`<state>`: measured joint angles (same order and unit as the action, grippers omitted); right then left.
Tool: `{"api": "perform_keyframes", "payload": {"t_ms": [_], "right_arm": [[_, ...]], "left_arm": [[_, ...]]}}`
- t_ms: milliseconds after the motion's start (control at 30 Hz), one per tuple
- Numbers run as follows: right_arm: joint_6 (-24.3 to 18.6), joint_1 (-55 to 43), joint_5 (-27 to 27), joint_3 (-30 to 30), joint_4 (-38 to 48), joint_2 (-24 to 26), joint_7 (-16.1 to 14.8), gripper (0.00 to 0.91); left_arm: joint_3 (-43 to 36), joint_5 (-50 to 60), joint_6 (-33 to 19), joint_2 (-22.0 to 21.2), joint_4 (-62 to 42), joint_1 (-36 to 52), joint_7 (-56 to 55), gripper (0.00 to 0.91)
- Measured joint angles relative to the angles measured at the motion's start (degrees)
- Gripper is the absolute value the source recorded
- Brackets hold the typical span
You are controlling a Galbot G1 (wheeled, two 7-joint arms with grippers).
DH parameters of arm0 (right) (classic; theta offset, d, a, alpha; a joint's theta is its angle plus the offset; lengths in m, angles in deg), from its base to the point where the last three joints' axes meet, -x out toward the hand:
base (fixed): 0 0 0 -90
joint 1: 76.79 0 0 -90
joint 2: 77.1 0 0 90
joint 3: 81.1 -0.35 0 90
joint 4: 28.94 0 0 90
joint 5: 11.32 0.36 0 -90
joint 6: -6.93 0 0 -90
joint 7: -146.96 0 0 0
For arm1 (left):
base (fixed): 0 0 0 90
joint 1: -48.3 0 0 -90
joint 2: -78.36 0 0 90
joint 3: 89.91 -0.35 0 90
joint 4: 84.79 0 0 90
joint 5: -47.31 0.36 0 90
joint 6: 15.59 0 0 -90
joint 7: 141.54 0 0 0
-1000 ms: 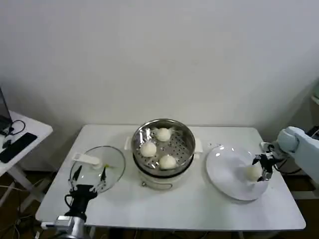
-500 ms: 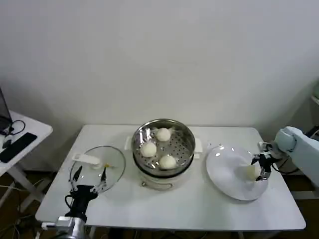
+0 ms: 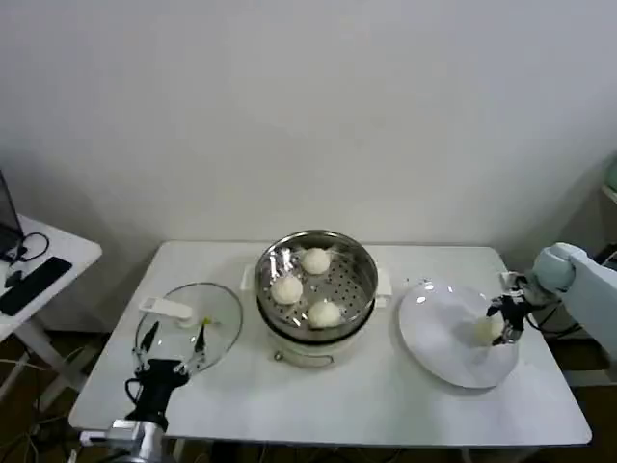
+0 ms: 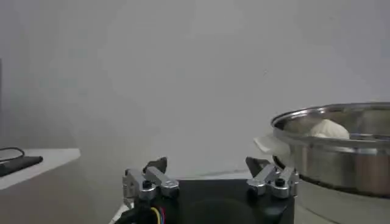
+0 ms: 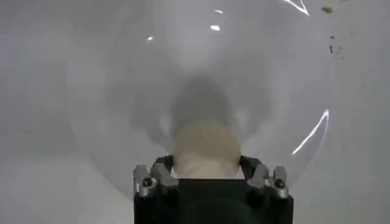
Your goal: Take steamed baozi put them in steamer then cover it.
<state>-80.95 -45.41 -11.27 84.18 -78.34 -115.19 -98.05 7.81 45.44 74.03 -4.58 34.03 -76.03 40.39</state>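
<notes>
Nearest me, my left claw hangs idle with its fingers apart at the front left edge of the bench, just in front of the glass cover lying flat there. At the right, my right claw is clamped on the last baozi over the white plate. Farther back at the middle, the steamer stands uncovered with three baozi inside.

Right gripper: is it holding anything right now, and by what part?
Yes. The right gripper is shut on the last baozi over the plate, its fingers on the bun's opposite sides. The left gripper holds nothing.
</notes>
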Motion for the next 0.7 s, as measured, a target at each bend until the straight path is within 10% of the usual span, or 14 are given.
{"api": "perform_keyframes", "payload": {"t_ms": [700], "right_arm": [[8.8,-31.4,30.8,29.8,-8.0,-2.0,1.0,0.766]], "left_arm": [[-1.7,0.1,-0.1,-0.3,2.1,0.1,0.1,0.907]]}}
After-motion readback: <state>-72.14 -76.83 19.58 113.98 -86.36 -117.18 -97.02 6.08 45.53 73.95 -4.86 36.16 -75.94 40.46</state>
